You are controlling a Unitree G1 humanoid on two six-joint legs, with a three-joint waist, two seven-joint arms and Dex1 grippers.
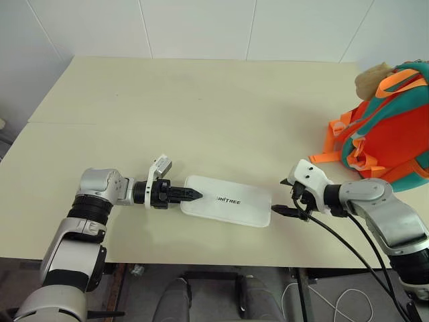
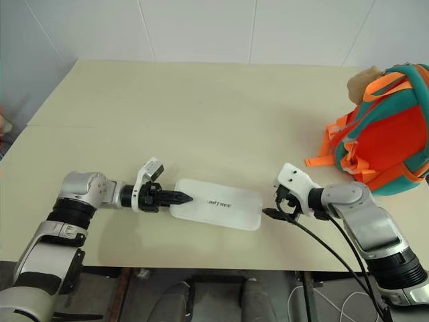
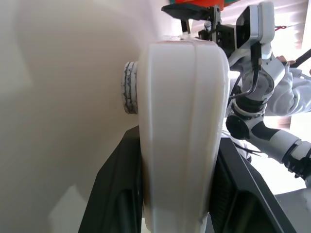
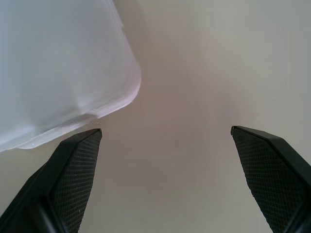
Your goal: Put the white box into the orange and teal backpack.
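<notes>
On the table, near its front edge, at six o'clock of the head view:
White box: laid flat, dark lettering on top, between the two grippers.
Left gripper: at nine o'clock of the box; its fingers are seen closed against both faces of the box's end.
Right gripper: at three o'clock of the box, just beside its corner; jaws spread wide, nothing held.
Orange and teal backpack: placed at two o'clock, well apart from the box, a tan plush bear at its top.
</notes>
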